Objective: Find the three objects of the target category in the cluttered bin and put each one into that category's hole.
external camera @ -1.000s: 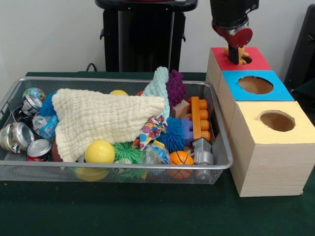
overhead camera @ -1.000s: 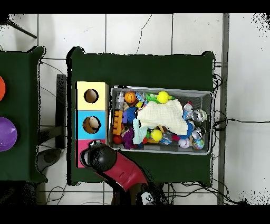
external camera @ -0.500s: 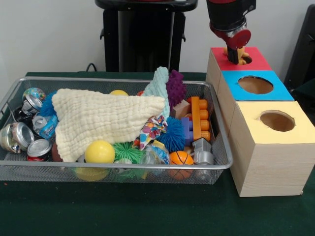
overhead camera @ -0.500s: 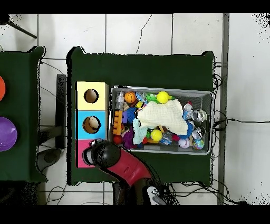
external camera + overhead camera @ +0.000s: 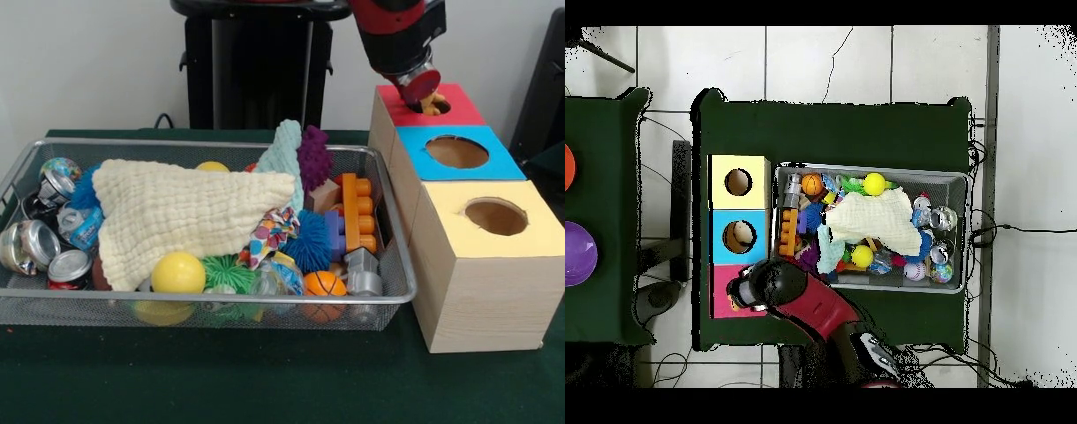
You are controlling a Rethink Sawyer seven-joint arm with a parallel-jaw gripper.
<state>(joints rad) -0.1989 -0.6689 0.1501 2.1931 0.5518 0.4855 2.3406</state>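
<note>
My gripper [image 5: 425, 95] is at the hole of the red-topped box [image 5: 463, 110], the farthest of three wooden boxes. A small orange and yellow object [image 5: 433, 105] shows right under it at the red box's hole; whether it is held or lying in the hole is hidden. The blue-topped box [image 5: 499, 162] and yellow-topped box [image 5: 534, 237] each show an open round hole. The wire bin [image 5: 203, 305] holds a cream cloth [image 5: 177, 212], an orange block [image 5: 357, 212], a yellow ball [image 5: 178, 272] and crushed cans [image 5: 35, 243]. From above, the gripper shows over the red box [image 5: 721, 300].
A teal cloth [image 5: 284, 155], a purple spiky toy [image 5: 314, 157], a blue spiky ball [image 5: 311, 243] and a small basketball [image 5: 325, 283] crowd the bin's right side. In the overhead view a purple bowl [image 5: 577, 253] sits on a separate table at the left.
The gripper has barely moved and is still at the red box's hole. The orange and yellow object stays at the hole. The bin's contents are unchanged.
</note>
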